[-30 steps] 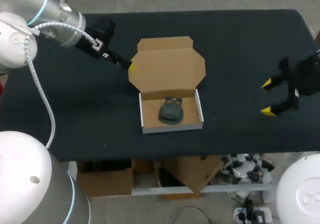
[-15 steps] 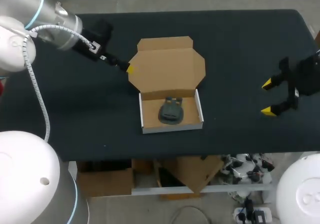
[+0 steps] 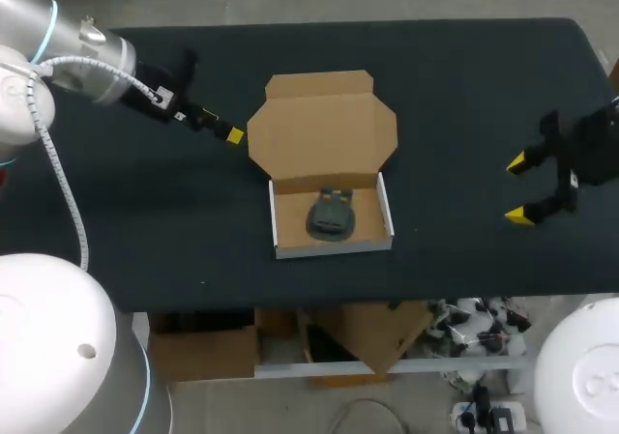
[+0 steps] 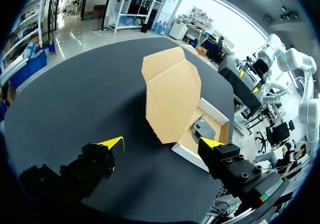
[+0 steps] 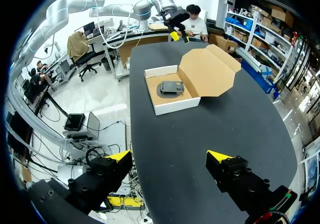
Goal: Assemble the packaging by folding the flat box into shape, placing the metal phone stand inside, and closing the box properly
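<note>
Head view: nearest the counter's (image 3: 464,86) front edge sat the box (image 3: 332,245), already folded into a white-walled tray, with the dark metal phone stand (image 3: 332,214) lying inside it. Behind the tray the brown lid (image 3: 324,130) leaned back open, its tuck flap (image 3: 319,84) at the far edge. The right claw (image 3: 518,190) hung spread and empty well off to the tray's right. Farther back, the left claw (image 4: 161,143), shown spread and empty in the left wrist view, hovered just beside the lid's left corner and appeared not to touch it. The cardboard looked light and thin, stiff across its panels yet ready to bend at the creases, so a hard pinch would likely buckle it or send it sliding. The stand's weight should help pin the tray. The best hold for closing seemed the lid's far edge near the flap, with a tray wall steadied by the other claw.
</note>
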Action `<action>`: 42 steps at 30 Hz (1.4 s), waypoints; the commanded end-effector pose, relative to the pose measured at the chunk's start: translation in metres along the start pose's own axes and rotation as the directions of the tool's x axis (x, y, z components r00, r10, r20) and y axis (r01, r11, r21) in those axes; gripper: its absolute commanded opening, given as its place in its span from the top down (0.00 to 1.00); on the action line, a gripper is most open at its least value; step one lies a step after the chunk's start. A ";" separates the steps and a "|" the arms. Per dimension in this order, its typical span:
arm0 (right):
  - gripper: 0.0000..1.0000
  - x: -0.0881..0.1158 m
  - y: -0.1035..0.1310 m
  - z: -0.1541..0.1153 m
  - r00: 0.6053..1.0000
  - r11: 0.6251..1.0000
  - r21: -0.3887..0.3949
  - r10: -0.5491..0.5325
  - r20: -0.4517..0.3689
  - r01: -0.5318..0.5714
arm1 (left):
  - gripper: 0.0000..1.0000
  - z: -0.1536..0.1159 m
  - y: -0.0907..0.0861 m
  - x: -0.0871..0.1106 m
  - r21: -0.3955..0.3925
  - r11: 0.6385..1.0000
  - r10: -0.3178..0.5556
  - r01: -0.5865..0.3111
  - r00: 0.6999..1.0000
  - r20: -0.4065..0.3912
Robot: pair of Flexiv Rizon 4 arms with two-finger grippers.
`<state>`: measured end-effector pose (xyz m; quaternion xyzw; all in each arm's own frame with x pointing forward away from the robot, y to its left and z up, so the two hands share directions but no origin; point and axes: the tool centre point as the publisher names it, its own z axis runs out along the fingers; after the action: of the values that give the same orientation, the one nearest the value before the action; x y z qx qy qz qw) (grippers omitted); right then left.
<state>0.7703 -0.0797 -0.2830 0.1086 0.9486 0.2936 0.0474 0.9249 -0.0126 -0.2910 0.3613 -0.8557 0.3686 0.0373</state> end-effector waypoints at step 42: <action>0.00 0.000 0.000 -0.001 1.000 1.000 -0.001 0.000 0.001 0.000 | 0.00 0.057 -0.029 -0.031 0.085 0.995 0.082 -0.061 0.958 -0.275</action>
<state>0.7703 -0.0797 -0.2830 0.1086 0.9486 0.2936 0.0474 0.9730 -0.0438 -0.3224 0.2807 -0.8404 0.4474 0.1216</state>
